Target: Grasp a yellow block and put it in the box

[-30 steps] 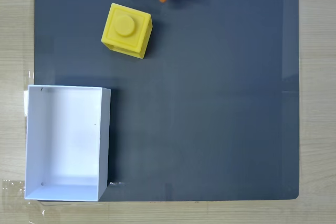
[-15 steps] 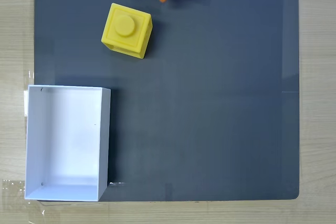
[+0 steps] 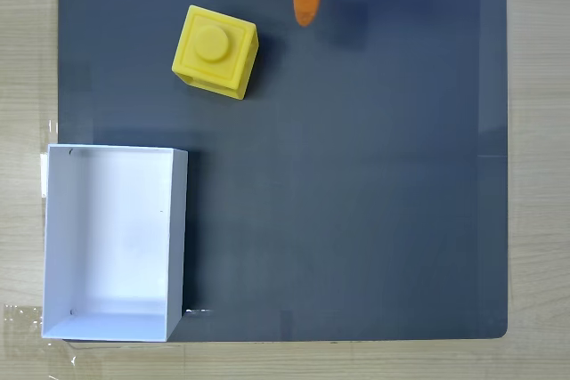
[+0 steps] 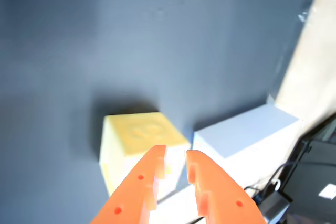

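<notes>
And there's the orange gripper (image 4: 176,156) coming in from the bottom edge of the wrist view, its two fingers (image 4: 142,182) close together with a thin gap between the tips, clamped on nothing at all. In the fixed view the orange gripper tip (image 3: 305,15) pokes down from the top edge over the dark mat (image 3: 356,175), pointing toward the near side of the scene. It sits to the right of the yellow block (image 3: 215,52) and slightly farther up, clearly apart from it, no contact.

The yellow block rests on the mat in the upper left part of the fixed view, stud face up, turned a little off square with the mat edges. In the wrist view the block (image 4: 139,135) looks pale and blurred, sitting just beyond the fingertips and partly hidden behind the left finger.

The box (image 3: 114,242) stands at the lower left of the fixed view, open top, white inside, nothing in it. Its left wall hangs past the mat edge over the wooden table (image 3: 27,60). Box and block are well apart, with bare mat between them. In the wrist view the box (image 4: 247,129) appears to the right of the block, beside the right finger, with dark cables (image 4: 278,187) at the lower right corner.
</notes>
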Robot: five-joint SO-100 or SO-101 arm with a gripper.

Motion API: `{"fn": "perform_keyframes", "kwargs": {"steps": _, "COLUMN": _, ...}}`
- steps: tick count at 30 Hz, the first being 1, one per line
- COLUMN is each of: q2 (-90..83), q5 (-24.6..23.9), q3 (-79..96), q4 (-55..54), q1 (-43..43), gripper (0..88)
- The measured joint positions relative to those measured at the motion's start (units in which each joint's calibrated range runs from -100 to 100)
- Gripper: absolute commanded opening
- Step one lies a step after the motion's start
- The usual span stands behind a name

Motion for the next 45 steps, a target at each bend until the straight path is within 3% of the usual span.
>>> {"fn": "perform_keyframes", "kwargs": {"steps": 10, "q2": 25.3, "q5": -2.4, "q3": -30.9, "q4": 15.4, "q1": 12.1, "gripper": 5.2}}
{"fn": "perform_keyframes", "kwargs": {"steps": 17, "q2": 36.9, "q5": 4.8, "q3": -35.0, "q4": 23.2, "q1": 22.5, "gripper": 6.0}}
{"fn": "perform_keyframes", "kwargs": {"steps": 22, "q2": 39.2, "q5": 9.8, "q3": -35.2, "q4": 24.3, "q1": 26.5, "gripper": 22.5}}
{"fn": "perform_keyframes", "kwargs": {"steps": 26, "q2": 39.4, "q5": 11.2, "q3": -35.6, "q4": 25.5, "q1": 26.5, "gripper": 37.8}}
{"fn": "perform_keyframes", "kwargs": {"steps": 29, "q2": 39.7, "q5": 12.2, "q3": -35.6, "q4": 28.4, "q1": 26.2, "gripper": 43.6}}
{"fn": "perform_keyframes", "kwargs": {"steps": 38, "q2": 44.8, "q5": 13.4, "q3": -35.4, "q4": 30.5, "q1": 26.2, "gripper": 45.3}}
{"fn": "perform_keyframes", "kwargs": {"steps": 45, "q2": 52.3, "q5": 13.6, "q3": -35.4, "q4": 24.6, "q1": 26.3, "gripper": 44.8}}
